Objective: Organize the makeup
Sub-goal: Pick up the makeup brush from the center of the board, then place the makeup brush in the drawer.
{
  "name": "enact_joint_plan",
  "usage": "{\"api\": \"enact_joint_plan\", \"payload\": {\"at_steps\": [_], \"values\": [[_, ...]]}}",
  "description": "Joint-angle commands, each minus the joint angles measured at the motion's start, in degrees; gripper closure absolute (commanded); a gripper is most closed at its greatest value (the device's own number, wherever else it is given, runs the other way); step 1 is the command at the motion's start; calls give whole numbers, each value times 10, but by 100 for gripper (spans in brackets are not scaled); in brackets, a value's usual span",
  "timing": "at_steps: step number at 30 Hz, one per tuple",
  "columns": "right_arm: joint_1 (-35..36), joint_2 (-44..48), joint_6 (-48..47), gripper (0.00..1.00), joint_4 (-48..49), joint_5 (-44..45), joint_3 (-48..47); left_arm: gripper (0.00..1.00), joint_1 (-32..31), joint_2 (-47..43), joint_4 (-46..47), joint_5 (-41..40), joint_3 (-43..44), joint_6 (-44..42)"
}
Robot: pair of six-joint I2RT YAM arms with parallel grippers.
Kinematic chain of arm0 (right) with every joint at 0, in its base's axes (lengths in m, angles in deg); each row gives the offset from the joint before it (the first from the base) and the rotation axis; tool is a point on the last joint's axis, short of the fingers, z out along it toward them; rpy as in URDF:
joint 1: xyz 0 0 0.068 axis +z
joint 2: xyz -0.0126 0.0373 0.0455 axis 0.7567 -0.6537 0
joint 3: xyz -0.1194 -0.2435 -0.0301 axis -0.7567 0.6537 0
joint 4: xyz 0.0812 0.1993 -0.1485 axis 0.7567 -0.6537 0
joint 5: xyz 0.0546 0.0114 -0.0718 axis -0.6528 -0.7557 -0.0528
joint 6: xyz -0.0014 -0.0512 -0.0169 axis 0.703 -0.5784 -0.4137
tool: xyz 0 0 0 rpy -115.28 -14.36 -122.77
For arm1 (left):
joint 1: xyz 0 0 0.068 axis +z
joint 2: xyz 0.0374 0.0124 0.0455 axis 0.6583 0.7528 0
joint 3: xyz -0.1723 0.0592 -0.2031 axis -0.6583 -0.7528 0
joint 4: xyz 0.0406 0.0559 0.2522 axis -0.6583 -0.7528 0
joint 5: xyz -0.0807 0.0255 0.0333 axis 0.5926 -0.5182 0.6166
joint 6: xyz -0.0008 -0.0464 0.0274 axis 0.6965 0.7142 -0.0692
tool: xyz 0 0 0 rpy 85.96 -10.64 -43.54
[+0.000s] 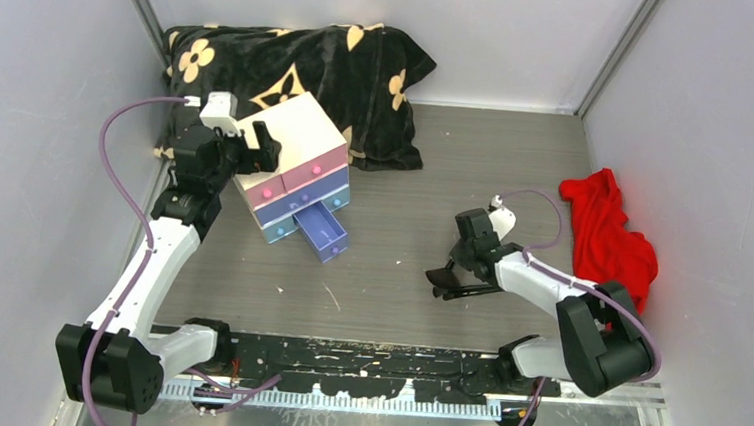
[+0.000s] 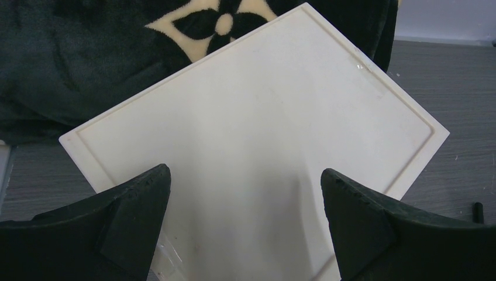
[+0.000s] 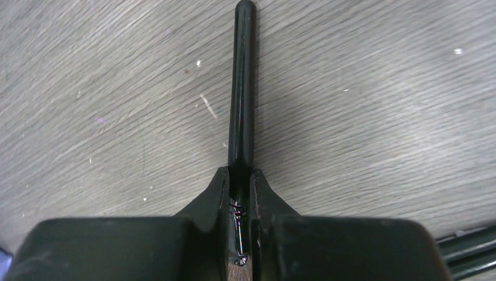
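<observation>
Black and slim, the makeup handle sits pinched in our right claw, low over the table; our left claw hangs spread open over the white chest.

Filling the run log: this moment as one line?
left end effector: open, over white chest | right end effector: shut on slim black stick | lower drawer: pulled out

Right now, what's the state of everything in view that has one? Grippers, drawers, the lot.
left gripper: open, over the white chest
right gripper: shut on the slim black stick
slim black stick: clamped, jutting forward
bluish drawer: pulled out
other drawers: shut
red cloth: crumpled
</observation>
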Motion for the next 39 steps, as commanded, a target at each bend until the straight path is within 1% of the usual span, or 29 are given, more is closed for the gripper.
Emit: {"api": "enact_joint_plan", "payload": {"at_steps": [1,7,12,16,22,25,28,33,39], "values": [[-1,-1,-63,99,31,-74,-7,0,-2,-1,-67,-3,-13,8],[-1,-8,-133,99,64,-189,-76,0,-2,0,-67,-3,-13,10],[-1,0,-165,99,92,-259,-116,0,-3,-2,-70,-4,-9,10],[0,-3,-184,99,104,-333,-149,0,-2,-2,-70,-3,-6,11],[16,-35,-218,99,46,-440,-241,0,-2,1,-72,-3,-2,12],[42,-48,-220,99,30,-464,-287,0,-3,2,-72,-3,0,14],[77,-67,-217,99,26,-460,-316,0,-3,2,-72,-3,2,14],[128,-111,-165,99,92,-472,-320,0,-2,4,-74,-3,2,14],[171,-150,-125,99,120,-479,-328,0,-3,-1,-76,-3,-1,11]]}}
